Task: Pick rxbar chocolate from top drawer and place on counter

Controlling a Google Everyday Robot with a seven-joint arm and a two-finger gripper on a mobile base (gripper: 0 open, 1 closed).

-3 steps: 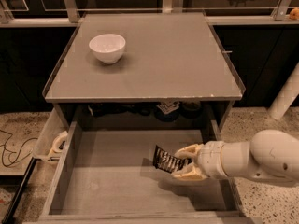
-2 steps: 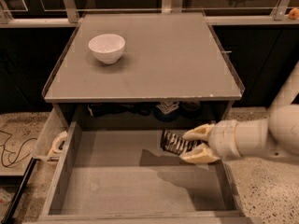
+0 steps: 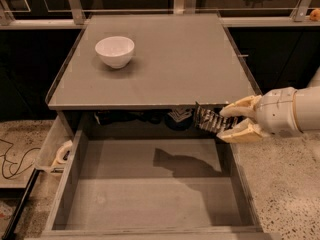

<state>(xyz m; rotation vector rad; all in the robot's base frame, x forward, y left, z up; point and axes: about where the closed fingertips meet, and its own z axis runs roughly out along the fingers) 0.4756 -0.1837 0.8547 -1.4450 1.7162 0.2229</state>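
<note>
My gripper [image 3: 229, 123] reaches in from the right and is shut on the rxbar chocolate [image 3: 208, 119], a black wrapper with white lettering. The bar hangs level with the front edge of the counter [image 3: 170, 64], above the back right part of the open top drawer [image 3: 150, 189]. The bar's shadow falls on the drawer's grey floor. The drawer floor holds nothing else that I can see.
A white bowl [image 3: 115, 51] stands on the counter's back left. A narrow pale side tray with a tape roll [image 3: 63, 151] sits left of the drawer. Dark items lie in the recess behind the drawer under the counter. A speckled stone floor lies to the right.
My gripper has lifted the bar from low in the drawer up and back to the counter's front edge height.
</note>
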